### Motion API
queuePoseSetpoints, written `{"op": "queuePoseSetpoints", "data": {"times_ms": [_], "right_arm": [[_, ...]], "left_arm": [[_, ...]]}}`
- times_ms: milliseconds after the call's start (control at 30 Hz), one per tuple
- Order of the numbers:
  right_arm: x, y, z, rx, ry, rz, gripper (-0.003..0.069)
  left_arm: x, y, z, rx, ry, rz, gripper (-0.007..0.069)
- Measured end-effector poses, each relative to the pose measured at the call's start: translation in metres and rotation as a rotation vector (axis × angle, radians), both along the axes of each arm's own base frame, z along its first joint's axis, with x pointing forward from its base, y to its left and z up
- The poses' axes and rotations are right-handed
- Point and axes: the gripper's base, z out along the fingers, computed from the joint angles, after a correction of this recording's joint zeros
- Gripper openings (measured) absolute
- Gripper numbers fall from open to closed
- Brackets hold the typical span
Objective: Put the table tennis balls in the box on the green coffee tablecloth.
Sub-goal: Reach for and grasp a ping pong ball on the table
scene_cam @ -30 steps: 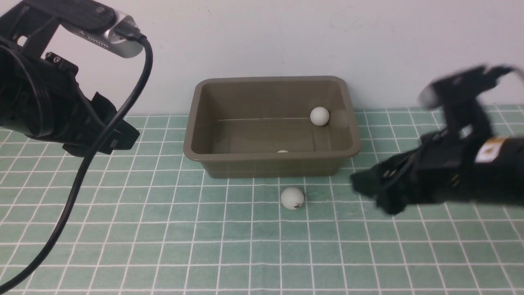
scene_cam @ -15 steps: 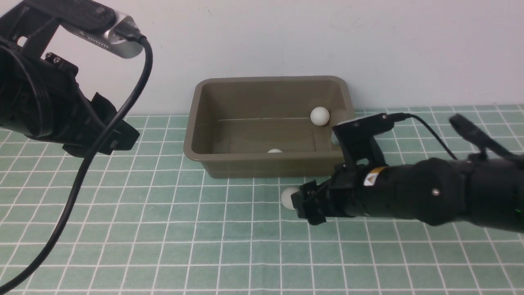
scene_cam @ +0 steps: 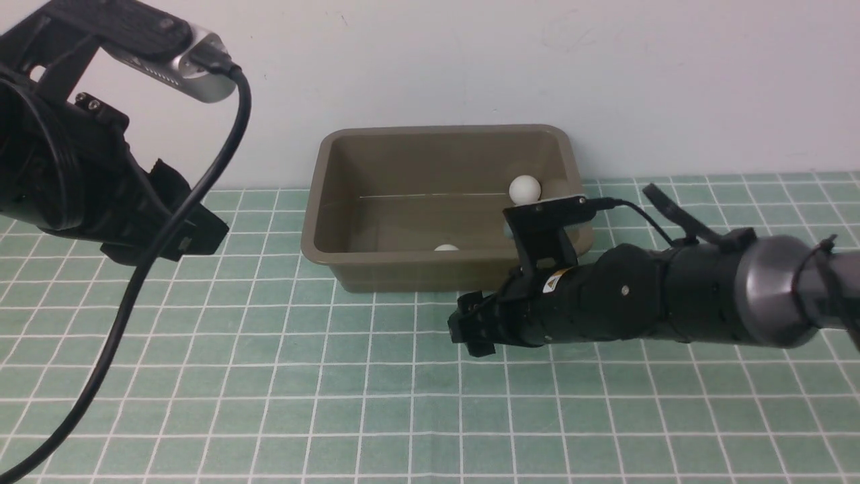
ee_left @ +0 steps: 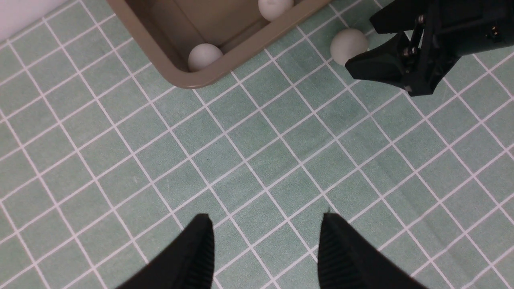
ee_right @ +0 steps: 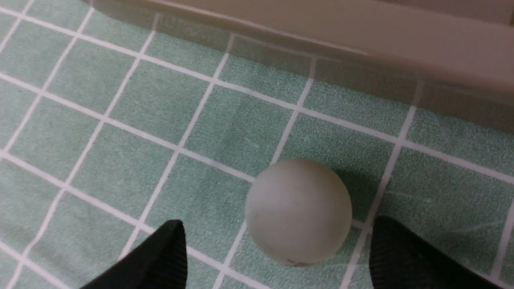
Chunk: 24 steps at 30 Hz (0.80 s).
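Loose ball (ee_right: 298, 210) sits on the cloth (scene_cam: 269, 403), just before the box (scene_cam: 316, 250), between the right gripper's (scene_cam: 469, 331) spread fingers; apparently no contact yet. Left gripper (ee_left: 266, 216), parted and empty, hangs well off.

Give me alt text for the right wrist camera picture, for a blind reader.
A white table tennis ball lies on the green checked tablecloth between the black fingertips of the open right hand, untouched. The olive box stands just beyond it.
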Motion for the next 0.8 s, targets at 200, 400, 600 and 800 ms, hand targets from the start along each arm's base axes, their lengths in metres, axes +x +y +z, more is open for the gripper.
{"op": "queuePoseSetpoints", "data": {"times_ms": [200,400,600,800], "right_arm": [[0.003,0.0,-0.004,-0.001,-0.018,-0.011,0.0549],[0.005,0.001,-0.011,-0.011,-0.01,-0.014,0.0549],[0.008,0.001,-0.014,-0.024,-0.042,-0.009,0.0549],[0.008,0.001,-0.014,-0.024,-0.048,-0.01,0.0532]], "left_arm": [[0.0,0.0,0.0,0.0,0.0,0.0,0.0324],[0.0,0.0,0.0,0.0,0.0,0.0,0.0324],[0.0,0.0,0.0,0.0,0.0,0.0,0.0324],[0.0,0.0,0.0,0.0,0.0,0.0,0.0324]]}}
